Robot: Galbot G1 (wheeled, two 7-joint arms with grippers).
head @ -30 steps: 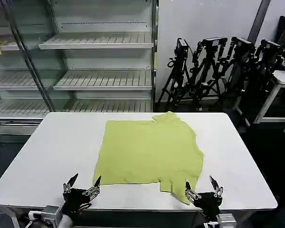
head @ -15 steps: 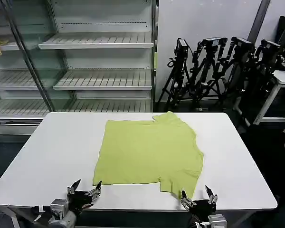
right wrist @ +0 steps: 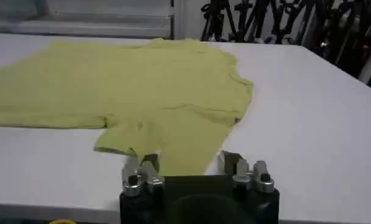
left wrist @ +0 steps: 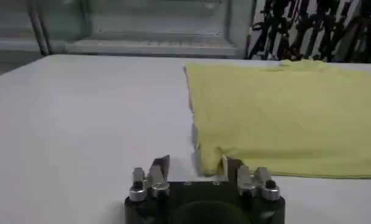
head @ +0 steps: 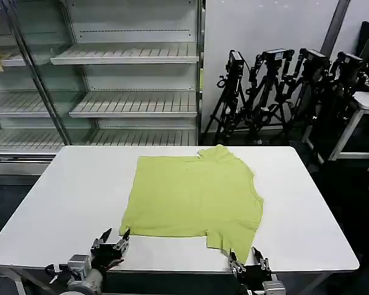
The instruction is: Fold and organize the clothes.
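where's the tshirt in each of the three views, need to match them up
Head view: T-shirt lies flat mid-table.
Left wrist view: it spreads beyond the left gripper, its near corner between the fingers.
Right wrist view: it spreads beyond the right gripper.
Shared landmark: the tripods behind the table.

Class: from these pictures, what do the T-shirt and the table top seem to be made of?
T-shirt: likely a soft knit such as cotton; matte, lying limp with small wrinkles and stitched hems. Table: a hard white top, perhaps laminate or plastic; smooth and flat with a faint sheen.
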